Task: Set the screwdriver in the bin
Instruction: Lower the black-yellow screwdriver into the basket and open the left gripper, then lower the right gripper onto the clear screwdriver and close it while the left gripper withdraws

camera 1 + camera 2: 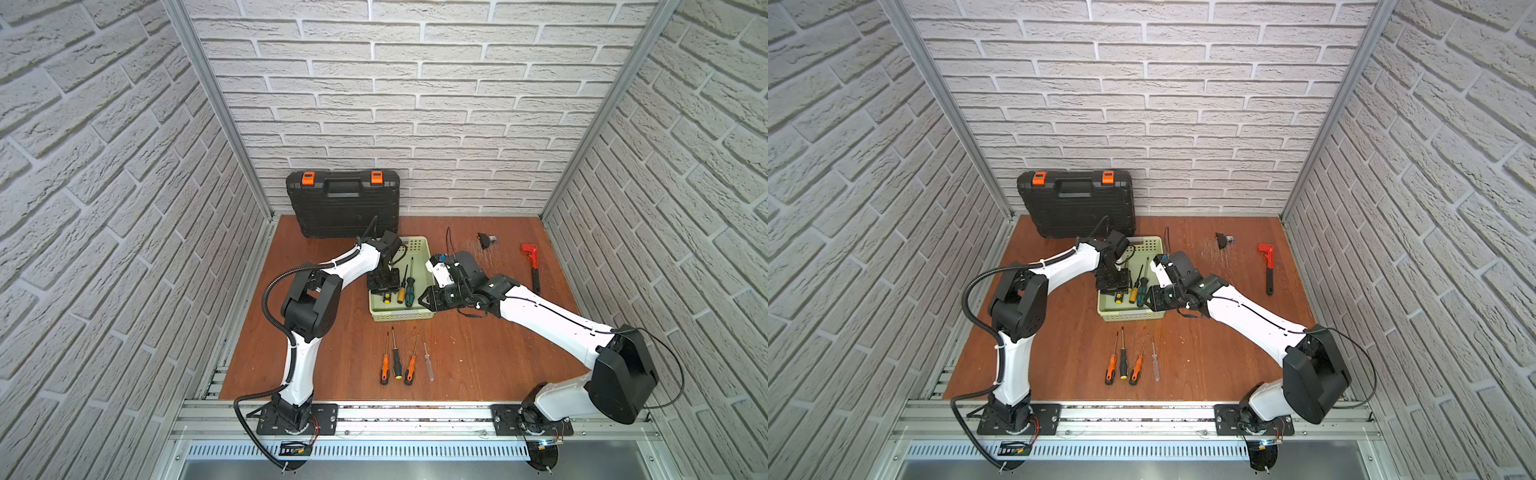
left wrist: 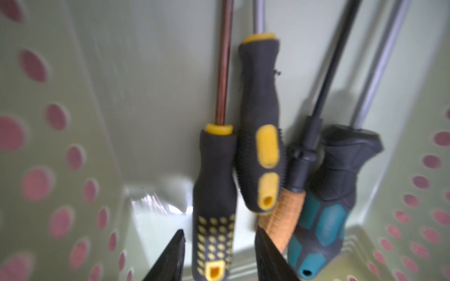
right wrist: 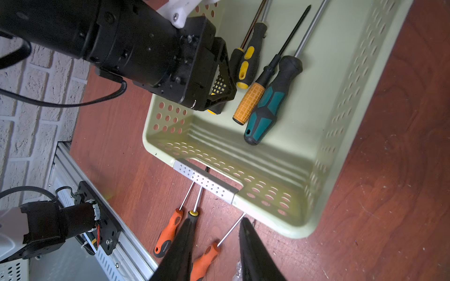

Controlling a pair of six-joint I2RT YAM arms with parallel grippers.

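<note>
The left claw (image 2: 220,233) hangs low inside the pale green bin (image 1: 401,318) at the centre of both top views. Its jaws are parted and straddle the handle of the black screwdriver with yellow dots (image 2: 214,194) without gripping it; the left wrist view shows a gap on each side. That screwdriver lies flat on the bin's floor near the bin's left wall, its shaft pointing toward the back of the scene. Just beside it lie three more with their handles bunched together: a black-and-yellow screwdriver (image 2: 260,121), an orange-handled one (image 2: 280,219) and a teal-and-black one (image 2: 323,219). The right claw (image 3: 216,226) hovers by the bin's right side, jaws apart with nothing between them. On the table (image 1: 478,353), in the lower centre of both top views, a row of four screwdrivers (image 1: 397,363) lies in front of the bin. A black tool case (image 1: 343,203) stands against the brick wall behind, and a red pipe wrench (image 1: 532,266) lies at right.
</note>
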